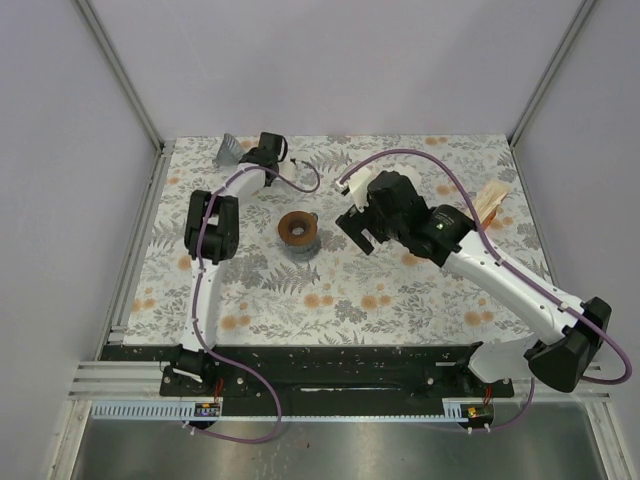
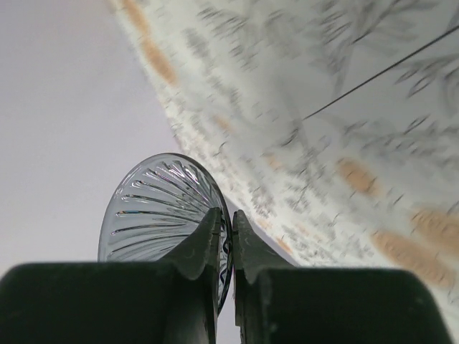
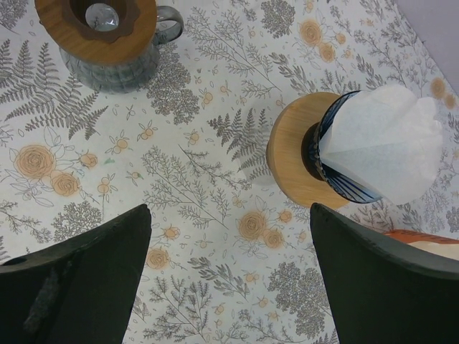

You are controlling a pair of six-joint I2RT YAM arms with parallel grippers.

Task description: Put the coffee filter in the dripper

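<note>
left gripper [image 2: 226,215] was found at the far left corner of the table, jaws drawn almost together on the rim of the ribbed glass dripper [image 2: 158,208]; the glass wall was seen pinched between them. right gripper [image 3: 229,209] was held above mid-table, jaws spread wide, nothing in them. the paper filter [image 3: 384,140] was seen seated in a wooden-based holder [image 3: 290,158], well apart from the wood-topped mug [image 3: 115,64].

step judged: securing the dripper.

next, as judged: dripper to be brought inward and set upright; filter then to be pinched by its edge, uncrushed.
</note>
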